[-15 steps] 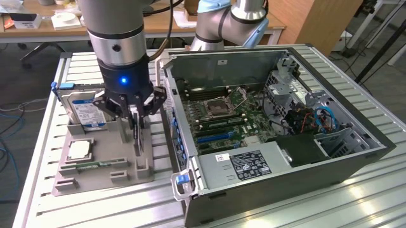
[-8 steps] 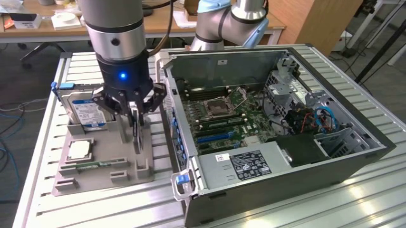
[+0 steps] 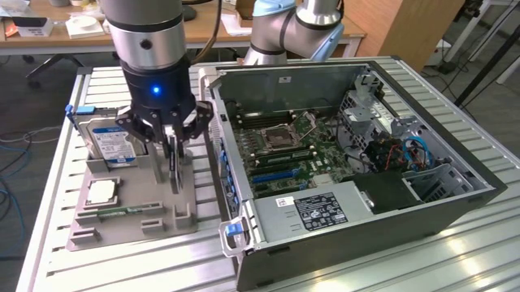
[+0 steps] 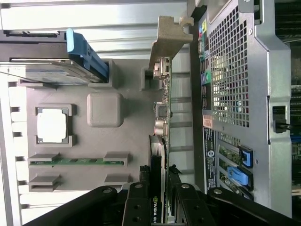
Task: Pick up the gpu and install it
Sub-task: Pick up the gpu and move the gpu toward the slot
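**Jaws clamped on the gpu, card lifted clear of its holder**

Your gripper (image 3: 172, 149) (image 4: 159, 207) is low over the grey parts holder (image 3: 122, 228) (image 4: 131, 141), and its jaws are closed on the gpu (image 3: 175, 167) (image 4: 163, 117), one finger on each flat face. The card stands on edge between the jaws, its lower edge hanging above the holder. In the wrist view you look along the thin edge of the card: the black end sits between the fingers, and the silvery bracket (image 4: 167, 42) is at the end farthest from them.

On one side of the jaws, close by, is the open computer case (image 3: 357, 243) (image 4: 230, 70), with its motherboard (image 3: 284, 140) exposed. On the other side, in the same holder, the blue-labelled hard drive (image 3: 114, 143) (image 4: 47, 70) stands upright near the jaws. The processor chip (image 3: 101, 191) (image 4: 51, 125) lies flat and the green memory stick (image 3: 130, 211) (image 4: 75, 161) stands on edge farther off. Holder and case both rest on the slatted metal table (image 3: 406, 267).
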Controlling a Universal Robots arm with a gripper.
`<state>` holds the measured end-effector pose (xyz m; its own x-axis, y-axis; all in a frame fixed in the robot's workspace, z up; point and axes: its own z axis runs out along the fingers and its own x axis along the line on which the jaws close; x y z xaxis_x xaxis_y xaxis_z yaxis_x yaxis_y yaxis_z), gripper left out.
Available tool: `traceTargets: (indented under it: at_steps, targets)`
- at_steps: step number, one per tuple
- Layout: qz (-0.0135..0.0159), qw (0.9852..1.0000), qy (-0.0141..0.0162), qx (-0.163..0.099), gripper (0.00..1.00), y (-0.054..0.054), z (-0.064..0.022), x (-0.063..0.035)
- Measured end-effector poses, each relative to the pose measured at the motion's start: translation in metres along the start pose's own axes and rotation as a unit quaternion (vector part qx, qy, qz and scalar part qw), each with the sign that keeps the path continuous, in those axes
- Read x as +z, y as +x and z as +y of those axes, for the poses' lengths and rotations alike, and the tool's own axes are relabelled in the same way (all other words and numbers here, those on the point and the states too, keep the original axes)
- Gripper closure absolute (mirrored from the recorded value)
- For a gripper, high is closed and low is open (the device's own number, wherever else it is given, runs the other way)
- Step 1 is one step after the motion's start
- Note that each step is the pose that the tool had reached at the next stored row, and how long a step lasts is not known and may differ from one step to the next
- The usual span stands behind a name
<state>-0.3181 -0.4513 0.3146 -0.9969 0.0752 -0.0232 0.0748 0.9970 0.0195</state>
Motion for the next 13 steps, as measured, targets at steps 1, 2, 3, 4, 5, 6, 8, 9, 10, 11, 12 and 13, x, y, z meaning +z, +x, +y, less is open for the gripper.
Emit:
traceTargets:
  at_steps: [1,2,3,4,5,6,8,9,10,11,12,13]
  targets:
    - [0.0000,1.0000,0.0000,0.000,0.73,0.000,0.0000,-0.0010]
    - [0.0000,1.0000,0.0000,0.000,0.73,0.000,0.0000,-0.0022]
    - [0.0000,1.0000,0.0000,0.000,0.73,0.000,0.0000,-0.0033]
    - [0.0000,1.0000,0.0000,0.000,0.73,0.000,0.0001,-0.0045]
    - [0.0000,1.0000,0.0000,0.000,0.73,0.000,0.0001,-0.0057]
    - [0.0000,1.0000,0.0000,0.000,0.73,0.000,0.0001,-0.0068]
    - [0.0000,1.0000,0.0000,0.000,0.73,0.000,0.0002,-0.0090]
    - [0.0000,1.0000,0.0000,0.000,0.73,0.000,0.0002,-0.0101]
    - [0.0000,1.0000,0.0000,0.000,0.73,0.000,0.0002,-0.0111]
    - [0.0000,1.0000,0.0000,0.000,0.73,0.000,0.0002,-0.0119]
    - [0.0000,1.0000,0.0000,0.000,0.73,0.000,0.0002,-0.0128]
    - [0.0000,1.0000,-0.0001,0.000,0.73,0.000,0.0003,-0.0136]
